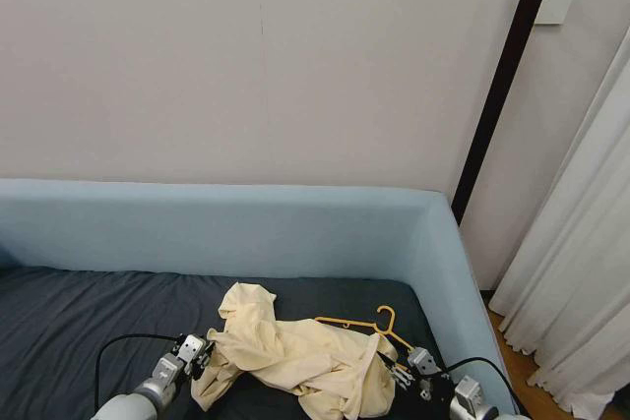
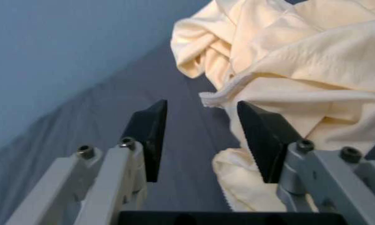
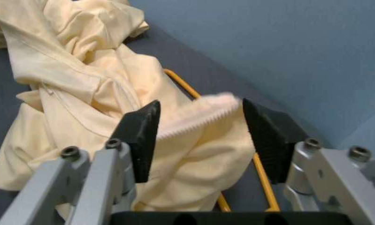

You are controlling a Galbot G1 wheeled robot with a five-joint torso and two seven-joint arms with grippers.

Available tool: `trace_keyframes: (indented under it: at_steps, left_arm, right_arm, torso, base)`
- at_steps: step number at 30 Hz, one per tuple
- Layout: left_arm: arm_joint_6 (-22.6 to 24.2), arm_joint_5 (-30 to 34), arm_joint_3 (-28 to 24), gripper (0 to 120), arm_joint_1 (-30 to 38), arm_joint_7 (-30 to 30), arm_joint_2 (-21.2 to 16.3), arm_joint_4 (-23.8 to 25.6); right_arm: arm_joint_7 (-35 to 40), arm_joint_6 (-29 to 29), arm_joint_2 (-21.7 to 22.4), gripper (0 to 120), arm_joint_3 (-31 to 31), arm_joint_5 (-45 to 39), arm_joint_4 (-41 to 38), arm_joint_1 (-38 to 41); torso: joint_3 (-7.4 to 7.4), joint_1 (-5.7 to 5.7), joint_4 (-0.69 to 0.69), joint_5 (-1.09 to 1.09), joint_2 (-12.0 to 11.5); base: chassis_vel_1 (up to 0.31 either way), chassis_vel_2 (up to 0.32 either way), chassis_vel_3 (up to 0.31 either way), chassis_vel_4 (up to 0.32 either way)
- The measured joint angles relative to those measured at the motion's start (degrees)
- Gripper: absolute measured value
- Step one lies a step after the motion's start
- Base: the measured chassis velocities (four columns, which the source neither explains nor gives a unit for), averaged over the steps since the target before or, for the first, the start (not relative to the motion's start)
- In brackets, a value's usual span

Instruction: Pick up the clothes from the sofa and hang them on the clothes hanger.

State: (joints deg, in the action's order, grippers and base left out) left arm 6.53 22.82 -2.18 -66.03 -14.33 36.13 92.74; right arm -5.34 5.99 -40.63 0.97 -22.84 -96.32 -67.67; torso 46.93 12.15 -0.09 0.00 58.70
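The left gripper (image 2: 203, 136) sits low on the sofa seat, at the left end of the cream top (image 1: 295, 356). Its two black jaws are wide apart and hold nothing. A stitched edge of the cloth hangs just in front of the gap, and one jaw is right beside a fold.

The right gripper (image 3: 200, 136) is at the other end of the top, near the sofa's right arm. Its jaws are wide apart too. A ribbed edge of the cloth pokes up between them, but they are not pinching it.

The top lies in a crumpled heap on the dark grey seat cover (image 1: 79, 312). It looks soft, thin and light. I think it will flop and sag when lifted, so it will not keep its shape. It should not slip much, because the jaws have little teeth. A good place to grab is a thick fold or a stitched edge, like the ones near each gripper. A single thin layer could pull out.

An orange hanger (image 1: 379, 324) lies half under the top on its right side. It is thin, hard and smooth, with a curved hook. The cloth could drag it along.

The sofa back (image 1: 246, 228) is pale blue and padded. A black pole (image 1: 502, 86) stands past the sofa's right end, beside a white curtain (image 1: 581, 292).
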Motion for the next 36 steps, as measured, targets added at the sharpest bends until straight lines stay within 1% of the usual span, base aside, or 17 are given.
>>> trace_keyframes:
  at_steps: [2,3,4,5,8,9,11,13,17,21,22,24,26,28,29,33,36]
  left_arm:
    - [-4.03,-4.69,1.27,63,-3.00,-0.89,-0.57,0.06]
    - [-5.81,-6.29,1.96,66,-4.35,-1.05,-0.63,0.21]
    - [-5.81,-6.29,1.96,66,-4.35,-1.05,-0.63,0.21]
    - [-8.54,-8.42,2.87,73,-6.37,-1.04,-0.67,0.55]
    - [-16.66,-12.77,5.25,86,-11.55,0.54,-0.31,1.16]
    - [-16.66,-12.77,5.25,86,-11.55,0.54,-0.31,1.16]
    - [-21.69,-15.63,6.12,95,-13.76,1.75,0.83,0.47]
    - [-24.69,-17.61,6.18,99,-14.36,1.51,2.33,-0.86]
    - [-26.31,-19.67,6.07,100,-13.59,0.18,4.45,-2.75]
    - [-26.68,-18.41,5.83,100,-12.36,0.04,5.01,-3.47]
    - [-26.85,-13.19,5.48,100,-10.06,3.30,4.72,-4.33]
    - [-27.16,-11.77,5.29,100,-9.18,4.77,4.52,-4.83]
    - [-29.16,-5.88,3.59,100,-3.89,11.77,2.86,-8.40]
    - [-31.00,-4.38,2.88,100,0.51,16.58,1.59,-12.58]
    - [-31.00,-4.38,2.88,100,0.51,16.58,1.59,-12.58]
    - [-33.61,-3.55,2.83,100,5.16,22.06,-0.01,-19.99]
    - [-34.88,-3.38,2.52,100,5.97,24.14,-0.47,-22.06]
  right_arm:
    - [-0.05,0.61,0.34,68,-1.90,0.21,-1.33,-2.60]
    - [-0.05,0.70,0.35,71,-2.61,0.19,-1.89,-3.48]
    - [-0.05,0.70,0.35,71,-2.61,0.19,-1.89,-3.48]
    - [0.04,0.84,0.33,77,-3.67,0.09,-2.98,-4.88]
    - [0.89,1.06,-0.41,90,-5.23,0.07,-5.30,-7.66]
    - [0.89,1.06,-0.41,90,-5.23,0.07,-5.30,-7.66]
    - [1.40,1.08,-1.31,98,-5.54,0.17,-6.32,-8.77]
    - [1.80,1.08,-2.24,100,-5.72,0.27,-6.96,-9.58]
    - [2.12,1.13,-3.48,100,-6.39,0.77,-7.49,-11.11]
    - [2.57,1.30,-4.42,100,-6.97,1.43,-7.54,-12.26]
    - [3.22,1.37,-5.26,100,-7.49,2.01,-7.49,-13.02]
    - [3.39,1.38,-5.42,100,-7.57,2.11,-7.49,-13.13]
    - [4.47,1.27,-5.74,100,-7.67,2.30,-7.83,-13.30]
    - [5.04,0.84,-5.83,100,-7.24,2.33,-8.14,-12.76]
    - [5.04,0.84,-5.83,100,-7.24,2.33,-8.14,-12.76]
    - [5.28,0.12,-5.83,100,-4.93,1.83,-7.62,-9.90]
    - [5.25,0.03,-5.76,100,-4.20,1.67,-7.31,-9.04]
  torso:
    - [0.00,0.00,-0.01,-0.01,0.00]
    - [0.00,0.00,0.00,0.00,0.00]
    - [0.00,0.00,0.00,0.00,0.00]
    - [0.00,0.00,0.00,-0.01,0.00]
    - [0.00,-0.01,0.00,0.00,0.00]
    - [0.00,-0.01,0.00,0.00,0.00]
    - [0.00,0.00,0.01,0.00,0.01]
    - [0.00,-0.01,0.02,-0.02,0.01]
    - [0.00,0.00,0.01,-0.02,0.01]
    - [0.00,-0.01,-0.01,-0.01,0.01]
    - [0.00,-0.01,0.00,-0.01,0.01]
    - [0.00,-0.01,0.00,-0.01,0.01]
    - [0.01,0.00,-0.01,-0.02,0.01]
    - [0.01,0.00,-0.04,-0.02,0.01]
    - [0.01,0.00,-0.04,-0.02,0.01]
    - [0.01,0.00,0.03,-0.01,0.00]
    - [0.01,0.00,0.02,0.01,0.00]
  base:
    - [0.000,0.000,0.000,0.000]
    - [0.000,0.000,0.000,0.000]
    - [0.000,0.000,0.000,0.000]
    - [0.000,0.000,0.000,0.000]
    - [0.000,0.000,0.000,0.000]
    - [0.000,0.000,0.000,0.000]
    - [0.000,0.000,0.000,0.000]
    - [0.000,0.000,0.000,0.000]
    - [0.000,0.000,0.000,0.000]
    - [0.000,0.000,0.000,0.000]
    - [0.000,0.000,0.000,0.000]
    - [0.000,0.000,0.000,0.000]
    - [0.000,0.000,0.000,0.000]
    - [0.000,0.000,0.000,0.000]
    - [0.000,0.000,0.000,0.000]
    - [0.000,0.000,0.000,0.000]
    - [0.000,0.000,0.000,0.000]
